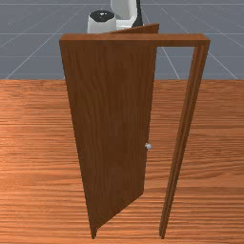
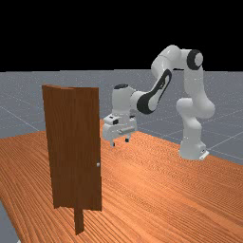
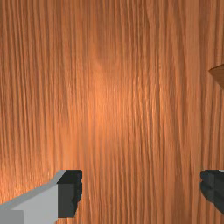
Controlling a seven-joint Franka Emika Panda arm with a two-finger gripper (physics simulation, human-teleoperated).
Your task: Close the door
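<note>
Two jaws apart, our gripper (image 2: 120, 142) points down above the table (image 2: 142, 190), arm (image 2: 172, 56) bent high. We see the door (image 1: 112, 119) standing open in its frame (image 1: 133, 40), knob (image 1: 148, 146) edge angled back toward our arm's side.

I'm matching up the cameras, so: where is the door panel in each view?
Front view: the door panel stands just left of centre, ajar.
Far view: left of centre, left of the pincer.
Wrist view: a brown corner, probably the panel's, at the picture's edge.
Shared landmark: the orange-brown tabletop.
</note>
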